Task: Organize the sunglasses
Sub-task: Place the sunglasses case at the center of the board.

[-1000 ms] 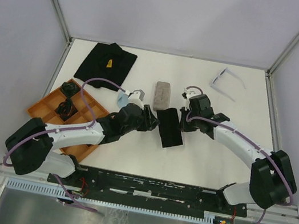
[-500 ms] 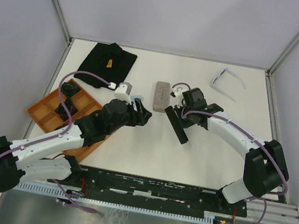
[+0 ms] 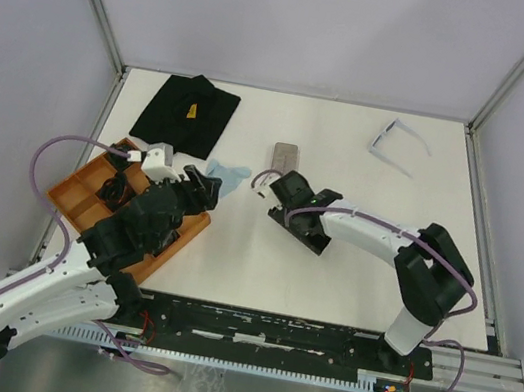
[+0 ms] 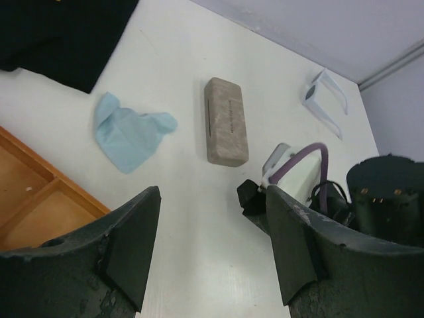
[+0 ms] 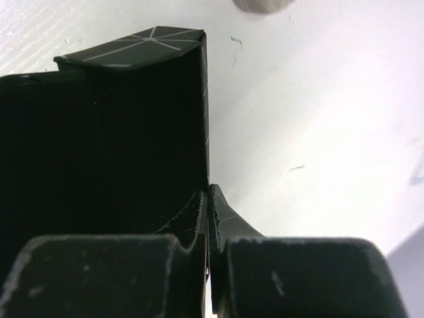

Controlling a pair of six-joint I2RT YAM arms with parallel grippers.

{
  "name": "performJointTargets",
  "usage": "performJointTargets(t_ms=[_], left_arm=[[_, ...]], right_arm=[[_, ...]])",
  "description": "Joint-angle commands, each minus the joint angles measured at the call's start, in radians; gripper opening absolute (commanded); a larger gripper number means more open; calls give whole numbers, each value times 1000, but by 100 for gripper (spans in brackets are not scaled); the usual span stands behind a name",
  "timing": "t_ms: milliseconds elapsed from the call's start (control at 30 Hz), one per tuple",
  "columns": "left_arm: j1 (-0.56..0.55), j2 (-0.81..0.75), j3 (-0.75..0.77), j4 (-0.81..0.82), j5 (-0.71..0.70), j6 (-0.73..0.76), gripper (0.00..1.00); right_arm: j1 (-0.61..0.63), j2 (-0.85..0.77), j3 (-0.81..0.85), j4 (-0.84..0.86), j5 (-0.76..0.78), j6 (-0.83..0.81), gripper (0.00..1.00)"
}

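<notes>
**Pale sunglasses lying far right, clear of both arms**

Nearest me, my left pincer [image 4: 212,199] is hanging with its fingers spread wide and nothing between them. It is over the white tabletop [image 3: 346,292], just beside the orange compartmented plastic tray [image 3: 70,191]. Just beyond it a crumpled light blue cloth [image 4: 129,132] is lying. Past that, a grey oblong hard case [image 4: 225,120] is resting shut.

At mid-table my right pincer [image 5: 209,195] is sitting with its fingers pressed together. A thin wall of the black oblong case [image 5: 99,132] seems to be nipped between them.

Farthest off, in the right rear corner and well apart from both arms, the pale translucent thin-framed sunglasses [image 4: 313,93] are lying with their temples unfolded. I am judging them light and springy, easily bent at the hinges, with slick lenses that are likely to smudge or slip. I am thinking of taking them across the front frame near the bridge with a gentle squeeze. I am ruling out a temple tip, which could flex or twist out of the grip.
</notes>
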Motion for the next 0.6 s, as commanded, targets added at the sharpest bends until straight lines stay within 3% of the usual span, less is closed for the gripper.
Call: performJointTargets(t_ms=[0,133,233,367,567], left_arm=[[3,-57,-27,-38,-113,20,72],[4,-73,-38,-43,-110,18,72],[4,-76,-39,-52,-109,13,72],[4,-85,-53,-49,-109,7,72],[5,-69,-58,-36,-100,10,72]], right_arm=[[108,58,-2,134,303,-152,0],[163,124,-18,206,360,-205,3],[187,140,-18,230,371,-214,36],[201,129,-21,240,376,-209,62],[213,41,-47,223,347,-147,72]])
